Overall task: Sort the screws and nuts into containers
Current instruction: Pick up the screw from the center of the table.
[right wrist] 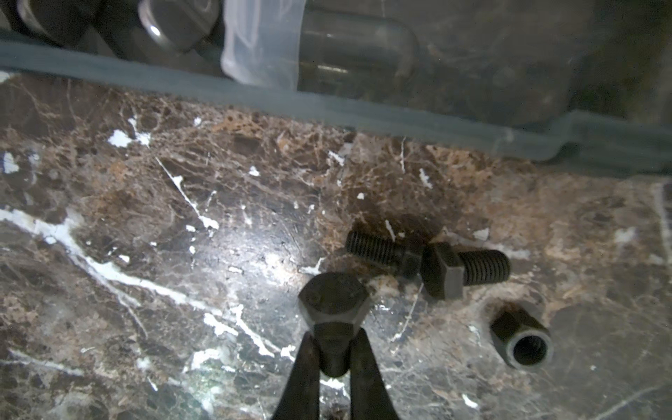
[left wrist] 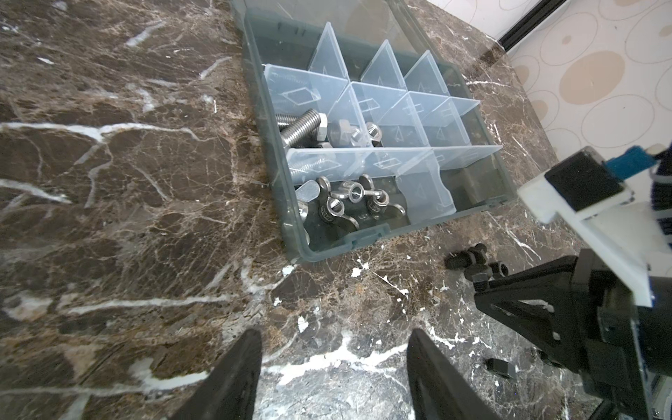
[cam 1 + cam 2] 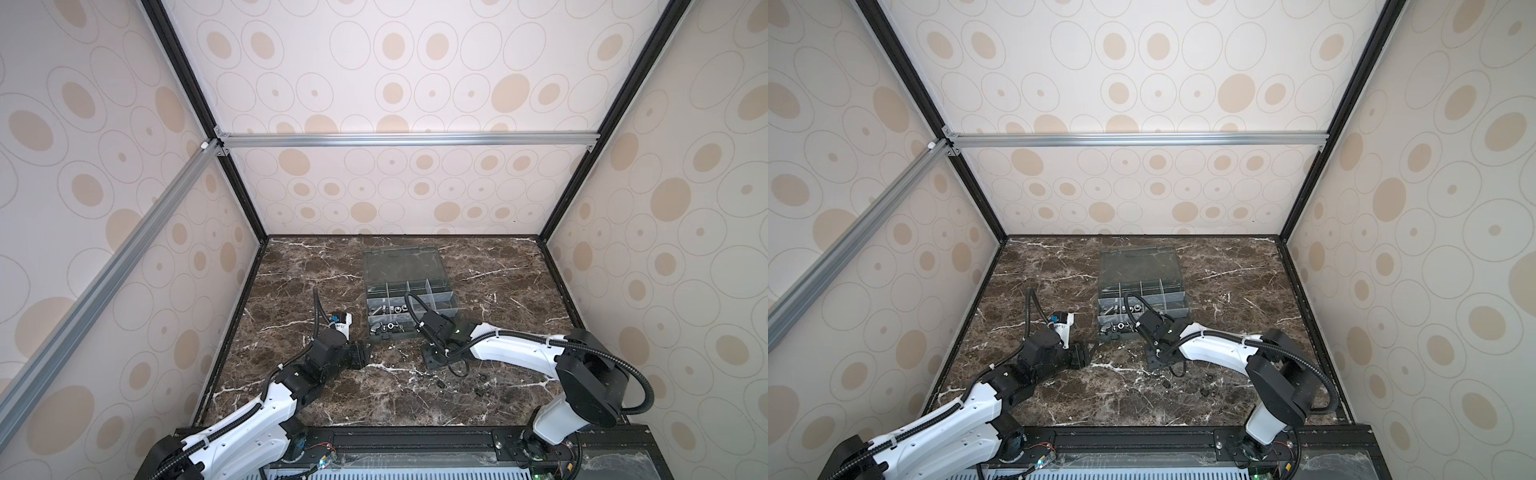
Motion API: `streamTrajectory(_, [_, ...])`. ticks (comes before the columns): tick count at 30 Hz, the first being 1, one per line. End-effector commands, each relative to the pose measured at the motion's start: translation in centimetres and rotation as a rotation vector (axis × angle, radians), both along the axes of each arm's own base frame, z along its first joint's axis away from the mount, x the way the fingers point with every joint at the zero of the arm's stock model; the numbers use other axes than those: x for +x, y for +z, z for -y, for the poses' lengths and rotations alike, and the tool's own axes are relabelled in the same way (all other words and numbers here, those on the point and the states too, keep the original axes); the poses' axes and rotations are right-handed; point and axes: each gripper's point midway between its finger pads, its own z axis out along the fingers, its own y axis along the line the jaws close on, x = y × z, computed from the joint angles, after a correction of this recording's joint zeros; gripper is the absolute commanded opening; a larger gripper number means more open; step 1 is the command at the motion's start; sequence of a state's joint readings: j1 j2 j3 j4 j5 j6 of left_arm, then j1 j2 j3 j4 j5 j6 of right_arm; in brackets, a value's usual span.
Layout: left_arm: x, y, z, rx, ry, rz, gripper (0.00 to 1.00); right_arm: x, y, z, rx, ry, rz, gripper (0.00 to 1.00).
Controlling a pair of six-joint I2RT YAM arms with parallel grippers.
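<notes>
Organiser box (image 3: 441,300) on brown marble tabletop (image 3: 357,399), oval-patterned walls (image 3: 415,187)

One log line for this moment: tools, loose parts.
left tool: open, empty | right tool: shut on black screw | nearby: two loose black screws, black nut | organiser box: open

You are looking into a lab robot cell, not a home; patterned panels (image 3: 395,83) with beige ovals wall in a marble-look tabletop (image 3: 353,399) on three sides; aluminium rails (image 3: 407,139) and black posts (image 3: 240,183) frame them; white robot arms (image 3: 515,353) stand on a black base rail (image 3: 415,440) beside bare wiring (image 3: 322,451).
</notes>
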State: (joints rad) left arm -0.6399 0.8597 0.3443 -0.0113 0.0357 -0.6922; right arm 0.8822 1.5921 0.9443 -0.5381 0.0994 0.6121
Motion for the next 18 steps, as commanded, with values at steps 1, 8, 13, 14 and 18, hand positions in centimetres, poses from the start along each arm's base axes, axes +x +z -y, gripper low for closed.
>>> streamTrajectory(1, [0.5,1.13,0.3,-0.024,0.011,0.023,0.64,0.22,1.43,-0.29,0.015,0.005,0.03,0.09])
streamTrajectory(8, [0.5,1.12,0.36,-0.026,0.008,0.024,0.64,0.36,1.82,-0.34,0.019,0.007,0.042,0.09])
streamTrajectory(13, [0.51,1.17,0.43,-0.029,0.007,0.024,0.64,0.54,1.93,-0.4,0.019,0.007,0.045,0.08])
streamTrajectory(14, [0.51,1.17,0.44,-0.028,0.006,0.024,0.64,0.56,1.98,-0.42,0.02,0.008,0.047,0.09])
streamTrajectory(18, [0.55,1.21,0.48,-0.031,0.006,0.026,0.64,0.67,2.09,-0.53,0.02,0.011,0.051,0.08])
